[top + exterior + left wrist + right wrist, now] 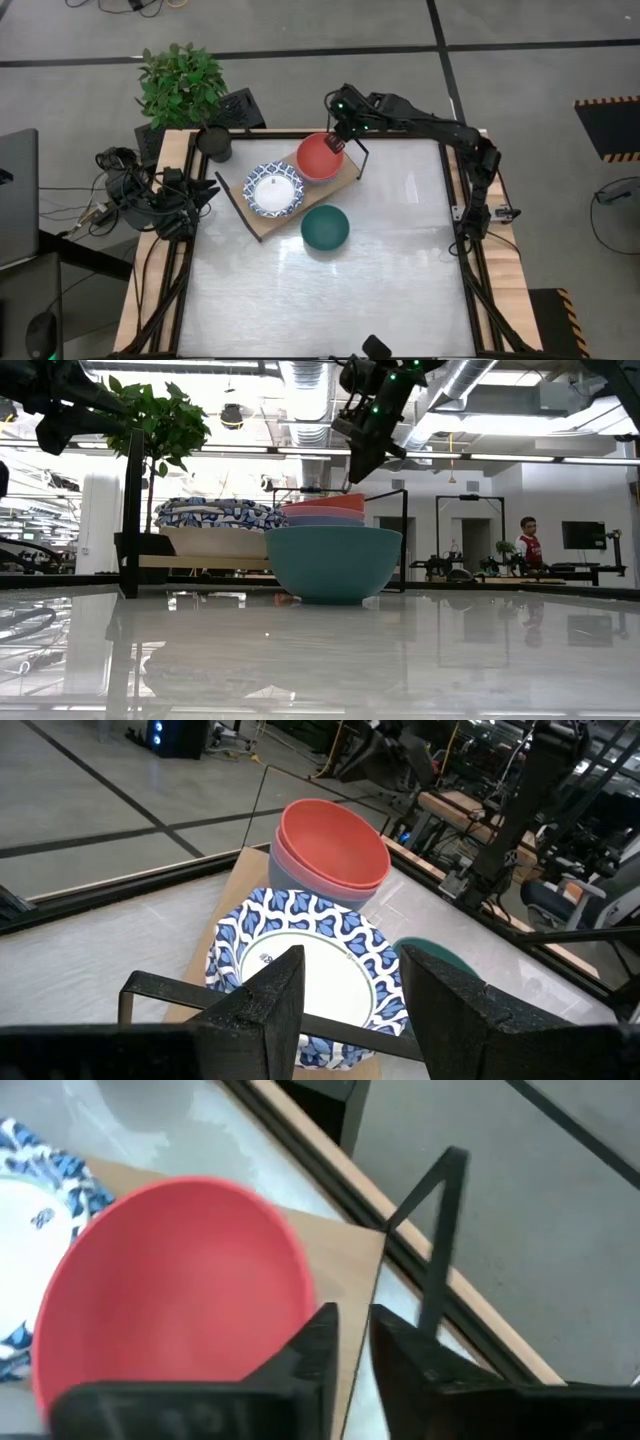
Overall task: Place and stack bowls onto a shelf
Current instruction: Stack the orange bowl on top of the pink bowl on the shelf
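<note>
Behind glossy tabletop (pixel 400 650), person (pixel 527 542) among desks.

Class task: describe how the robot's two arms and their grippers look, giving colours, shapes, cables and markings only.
Both arms are black or dark, built of jointed segments. The right arm shows small green lights near its wrist. The left arm has loose black cables bundled by it. Each gripper, left and right, has two flat, blocky, matt black jaws. No printed markings show.
</note>
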`<state>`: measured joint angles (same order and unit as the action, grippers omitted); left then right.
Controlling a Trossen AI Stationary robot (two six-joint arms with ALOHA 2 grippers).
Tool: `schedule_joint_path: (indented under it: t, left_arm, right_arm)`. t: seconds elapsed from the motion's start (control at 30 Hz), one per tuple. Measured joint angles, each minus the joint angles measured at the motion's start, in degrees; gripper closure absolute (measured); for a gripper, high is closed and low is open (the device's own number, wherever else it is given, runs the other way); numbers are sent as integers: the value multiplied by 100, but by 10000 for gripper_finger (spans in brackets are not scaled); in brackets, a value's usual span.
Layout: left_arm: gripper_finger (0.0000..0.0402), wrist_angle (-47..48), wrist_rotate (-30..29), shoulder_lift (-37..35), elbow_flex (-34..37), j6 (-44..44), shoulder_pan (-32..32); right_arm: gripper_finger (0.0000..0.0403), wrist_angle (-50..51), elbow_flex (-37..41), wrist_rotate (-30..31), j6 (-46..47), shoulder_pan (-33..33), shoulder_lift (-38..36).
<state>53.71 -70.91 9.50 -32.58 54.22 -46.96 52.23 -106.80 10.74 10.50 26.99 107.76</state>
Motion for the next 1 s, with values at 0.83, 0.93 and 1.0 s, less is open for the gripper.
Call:
schedule_joint_path:
  t: [0.83,0.93,1.0]
  left_arm:
    - [251,-2,0,0,2,75,2]
    - [251,-2,0,0,1,104,1]
    - [251,-2,0,0,1,109,1]
  right_arm:
    - [373,696,136,446,-143,-257,29]
    - [363,730,136,444,-137,-267,31]
    - [365,727,136,446,-137,-263,31]
